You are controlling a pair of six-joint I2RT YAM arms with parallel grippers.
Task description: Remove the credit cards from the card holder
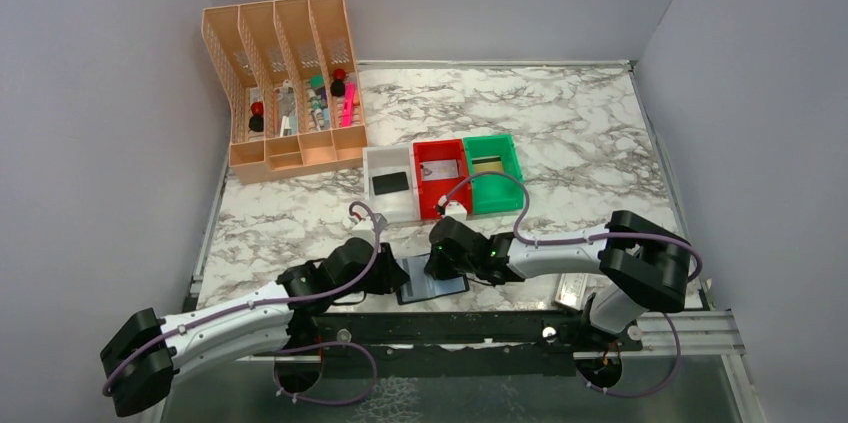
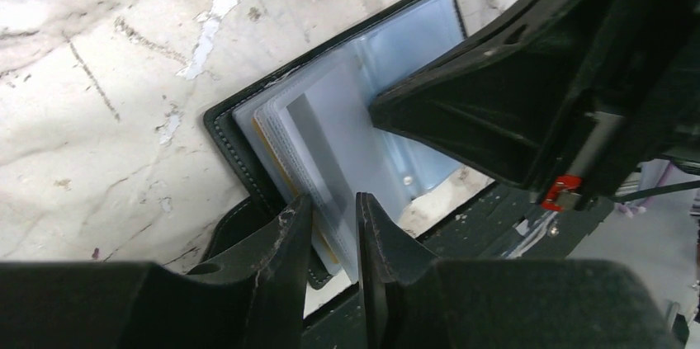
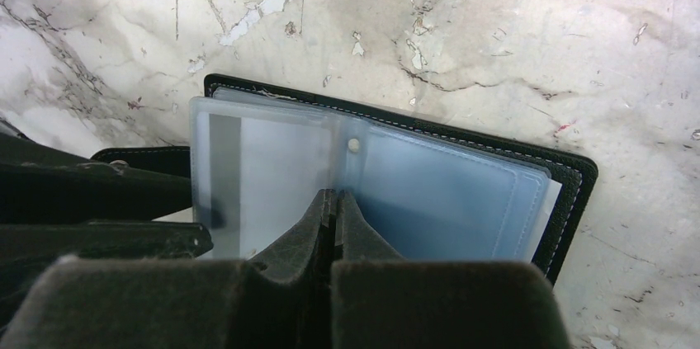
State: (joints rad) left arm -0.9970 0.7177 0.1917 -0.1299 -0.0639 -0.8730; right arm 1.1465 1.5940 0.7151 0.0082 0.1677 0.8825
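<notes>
Two grippers meet over the open holder (image 1: 432, 288) at the table's (image 1: 560, 113) near edge. The right gripper (image 3: 334, 196), clenched, presses its tips on the holder's middle. The left gripper (image 2: 332, 200) is nearer the striped card (image 2: 318, 139) and straddles its near edge, jaws narrowly apart; I cannot tell whether it pinches. The card's long axis runs toward it.

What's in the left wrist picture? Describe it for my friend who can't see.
An open black card holder with clear pockets lies on a marble table, a grey-striped credit card showing inside one pocket. The slightly open left end effector straddles that pocket's near edge, while the shut right end effector presses on the pockets.
</notes>
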